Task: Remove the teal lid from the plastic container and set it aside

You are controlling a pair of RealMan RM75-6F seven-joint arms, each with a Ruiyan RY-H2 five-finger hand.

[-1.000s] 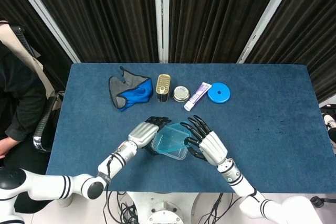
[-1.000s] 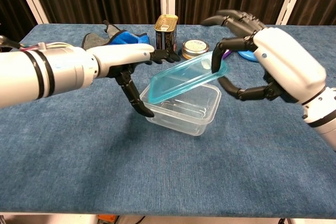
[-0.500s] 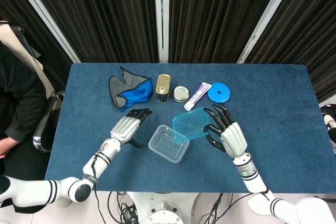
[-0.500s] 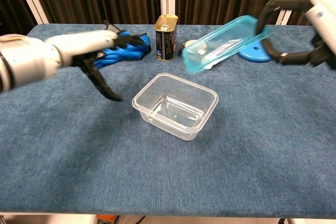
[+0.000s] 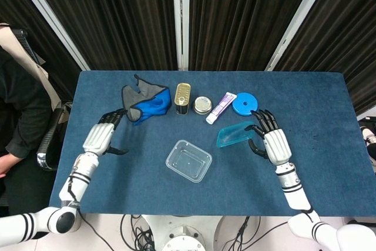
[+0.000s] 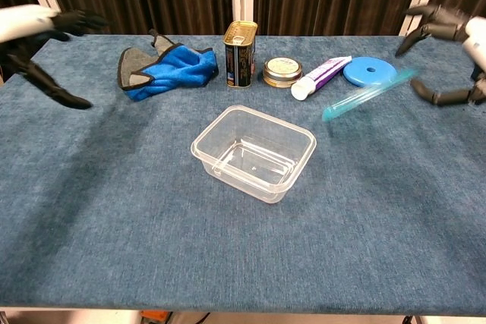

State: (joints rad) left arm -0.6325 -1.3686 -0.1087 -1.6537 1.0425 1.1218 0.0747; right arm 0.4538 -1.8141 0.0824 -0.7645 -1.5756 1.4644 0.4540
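The clear plastic container (image 5: 189,161) (image 6: 254,153) stands lidless and empty on the blue table, near the front middle. To its right the teal lid (image 5: 235,134) (image 6: 367,95) is tilted and blurred just above the cloth. My right hand (image 5: 275,144) (image 6: 477,36) is right of the lid with its fingers spread. The lid's end lies between fingers and thumb, and no finger visibly closes on it. My left hand (image 5: 101,136) (image 6: 30,24) hovers far left, fingers apart, holding nothing.
Along the back lie a blue-grey glove (image 5: 147,104) (image 6: 163,66), a gold tin can (image 5: 183,98) (image 6: 240,52), a small round tin (image 5: 202,105), a purple tube (image 5: 220,107) and a blue disc (image 5: 244,105) (image 6: 368,73). A seated person (image 5: 17,110) is beyond the table's left edge.
My right hand lifted the teal lid off the container and carried it right and down, towards the cloth. My left hand let go of the container and drew back far to the left.
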